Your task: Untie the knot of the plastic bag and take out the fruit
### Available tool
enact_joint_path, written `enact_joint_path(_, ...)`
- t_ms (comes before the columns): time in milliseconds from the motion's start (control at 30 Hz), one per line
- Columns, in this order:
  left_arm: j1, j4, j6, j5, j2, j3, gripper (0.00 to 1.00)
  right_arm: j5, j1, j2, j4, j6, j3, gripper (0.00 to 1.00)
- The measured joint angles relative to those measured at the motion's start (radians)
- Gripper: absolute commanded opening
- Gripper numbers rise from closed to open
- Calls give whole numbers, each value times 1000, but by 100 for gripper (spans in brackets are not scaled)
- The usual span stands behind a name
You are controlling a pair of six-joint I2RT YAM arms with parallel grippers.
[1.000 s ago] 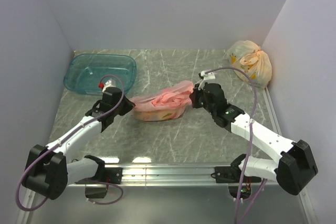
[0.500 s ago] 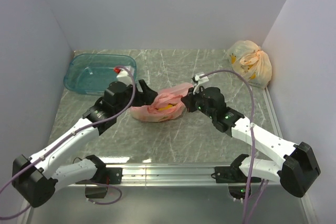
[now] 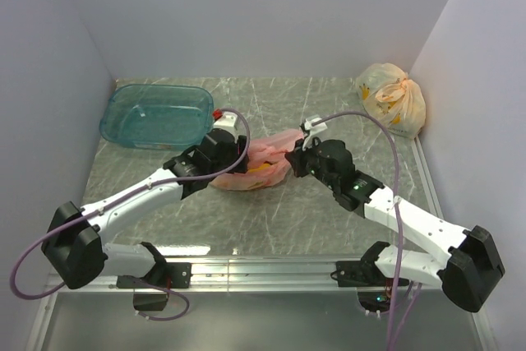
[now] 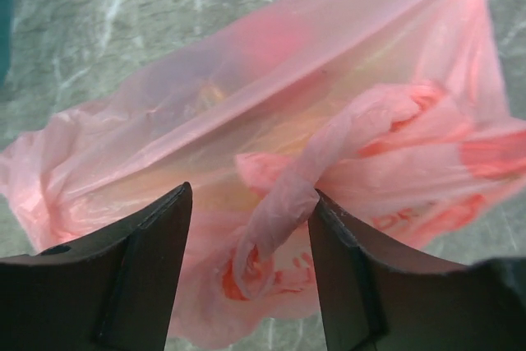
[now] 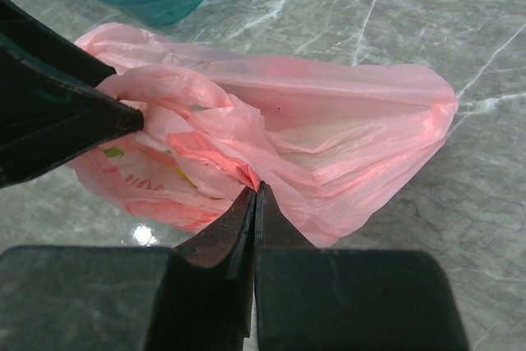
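Jaws: left agape, right tight on bag (image 5: pixel 329 121)

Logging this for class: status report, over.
Left gripper open, straddling twisted handle. Right gripper shut on the plastic bag. Fruit inside. Nothing in the way.

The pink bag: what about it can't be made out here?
- Fruit: only a yellow patch shows through the pink bag in the top view; the plastic hides kinds and number.
- Whether it is tied: the left claw and right claw cover its two ends in the top view; the wrist views show only a twisted strand.
- Underside: hidden by the bag itself in every view.
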Motion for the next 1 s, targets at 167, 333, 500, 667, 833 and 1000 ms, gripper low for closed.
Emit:
enact_joint_path(167,0,-5,-56,-113,45,-1,49,26,2,-50,0,0,-34,0)
enact_joint_path(333,33,-53,-227,-276,83,-38,46,84,6,-130,16,37,-93,0)
enact_joint_path(500,126,-56,-364,-310,26,-138,42,241,5,-238,4,170,-183,0)
enact_joint_path(667,149,34,-386,-236,-116,-256,34,266,2,-267,-9,241,-213,25)
enact_joint_path(833,149,117,-377,-126,-238,-297,47,238,26,-248,-115,230,-167,67)
enact_joint_path(1000,144,120,-347,-47,-342,-297,84,196,68,-234,-300,88,53,78)
